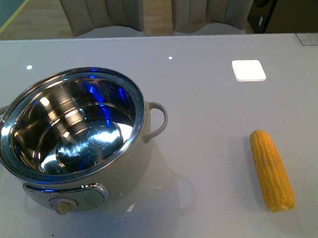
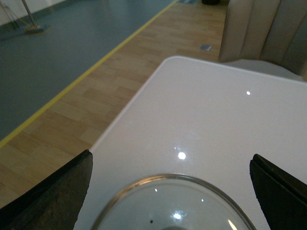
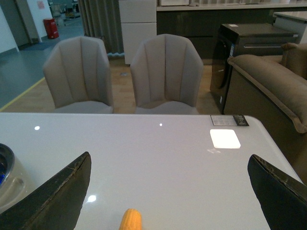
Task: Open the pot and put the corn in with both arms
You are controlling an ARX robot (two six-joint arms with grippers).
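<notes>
The cream-white pot (image 1: 73, 129) stands open at the left of the white table, its shiny steel inside bare, a loop handle (image 1: 158, 119) on its right and the knob panel (image 1: 66, 199) in front. The glass lid (image 2: 172, 206) lies on the table under my left gripper (image 2: 172, 191), which is open above it. The yellow corn (image 1: 271, 170) lies at the right of the table, lengthwise. Its tip shows in the right wrist view (image 3: 130, 220), below my open right gripper (image 3: 170, 191). Neither arm shows in the front view.
A white square patch (image 1: 248, 70) sits on the table at the back right. Two grey chairs (image 3: 165, 72) stand behind the far edge. The table's left corner (image 2: 168, 60) drops to wooden floor. A sofa (image 3: 268, 81) is at the right.
</notes>
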